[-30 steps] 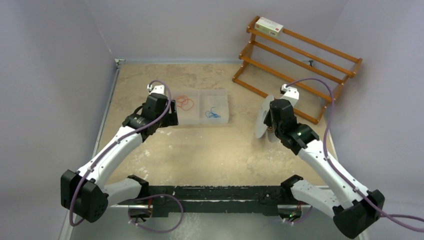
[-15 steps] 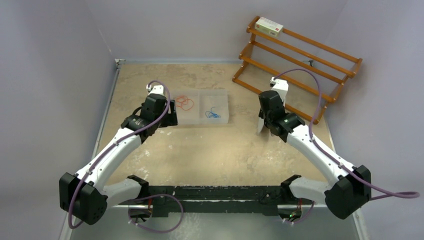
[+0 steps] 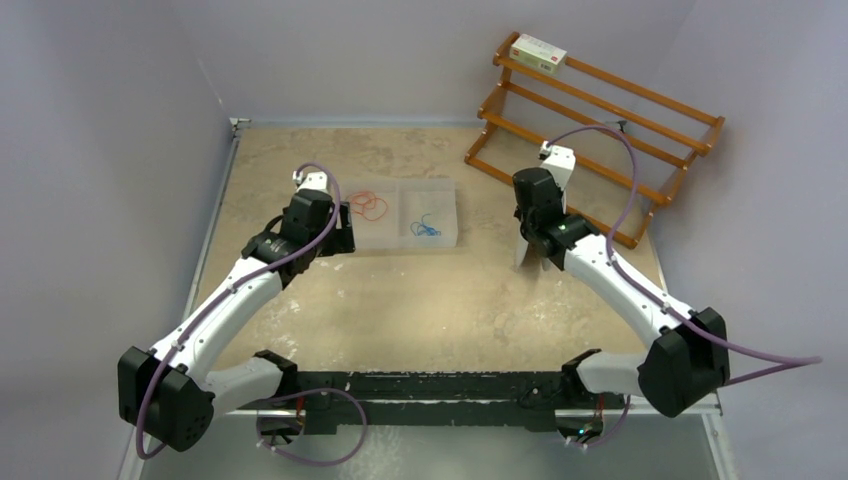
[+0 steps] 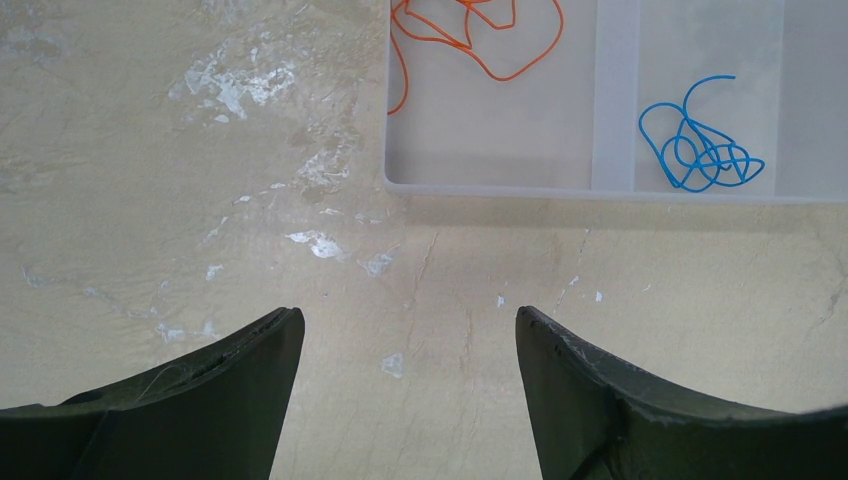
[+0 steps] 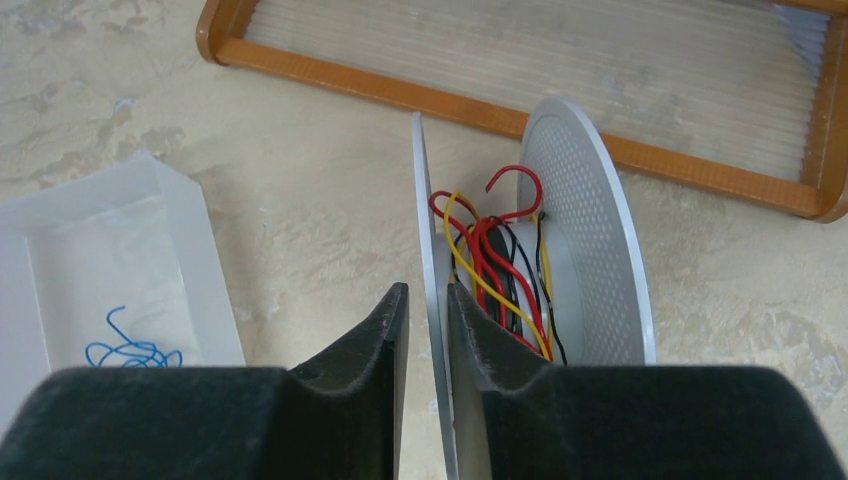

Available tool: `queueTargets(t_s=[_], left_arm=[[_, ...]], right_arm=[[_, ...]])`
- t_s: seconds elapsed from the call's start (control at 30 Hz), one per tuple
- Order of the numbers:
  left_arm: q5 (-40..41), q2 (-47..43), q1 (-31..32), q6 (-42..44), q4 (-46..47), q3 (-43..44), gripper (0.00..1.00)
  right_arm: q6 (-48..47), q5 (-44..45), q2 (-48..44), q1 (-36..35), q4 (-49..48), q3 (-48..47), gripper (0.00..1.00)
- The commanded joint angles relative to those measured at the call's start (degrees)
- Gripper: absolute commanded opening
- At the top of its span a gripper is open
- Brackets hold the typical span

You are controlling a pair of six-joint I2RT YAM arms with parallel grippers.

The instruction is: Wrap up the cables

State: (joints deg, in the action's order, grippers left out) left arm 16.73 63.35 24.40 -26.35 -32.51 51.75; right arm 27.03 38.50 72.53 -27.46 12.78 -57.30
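With left gripper (image 4: 407,322) agape and right gripper (image 5: 428,295) slightly open around white perforated spool flange (image 5: 418,190), pinch probably limp, springy thin orange wire (image 4: 480,68) mid-tangle.

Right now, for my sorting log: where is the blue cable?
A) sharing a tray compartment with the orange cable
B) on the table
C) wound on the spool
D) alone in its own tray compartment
D: the blue cable lies alone in one compartment of the tray, divided from the orange cable.
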Motion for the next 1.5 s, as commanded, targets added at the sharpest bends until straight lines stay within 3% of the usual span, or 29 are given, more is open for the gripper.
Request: queueTargets(t_s=[0.0,0.27,0.47,0.57,0.67,1.0,1.47], left_arm=[[0.8,-1.4,-0.2,0.9,1.8,0.0,0.77],[0.9,-1.1,-0.1,1.1,1.8,0.0,0.77],[1.0,-0.9,-0.1,1.3,1.8,0.1,0.77],[0.9,-0.8,-0.2,1.3,1.8,0.1,0.77],[0.8,-0.6,-0.1,1.3,1.7,0.1,0.77],[0.8,-0.8,-0.2,1.3,1.6,0.0,0.77],[0.7,-1.1,-0.1,1.3,1.6,0.0,0.77]], right_arm=[[1.6,3.2,1.1,0.9,-2.8,-2.9,0.24],[2.8,2.4,2.3,1.2,-2.6,-4.1,0.36],[2.9,1.4,1.4,1.2,-2.5,-3.9,0.37],[2.9,0.8,0.7,1.2,-2.5,-3.7,0.29],[2.7,-0.1,0.1,1.2,-3.0,-3.1,0.0],[-0.1,-0.1,-1.5,1.2,-4.7,-3.0,0.0],[-26.5,-8.9,-2.1,2.6,-16.1,-4.3,0.0]])
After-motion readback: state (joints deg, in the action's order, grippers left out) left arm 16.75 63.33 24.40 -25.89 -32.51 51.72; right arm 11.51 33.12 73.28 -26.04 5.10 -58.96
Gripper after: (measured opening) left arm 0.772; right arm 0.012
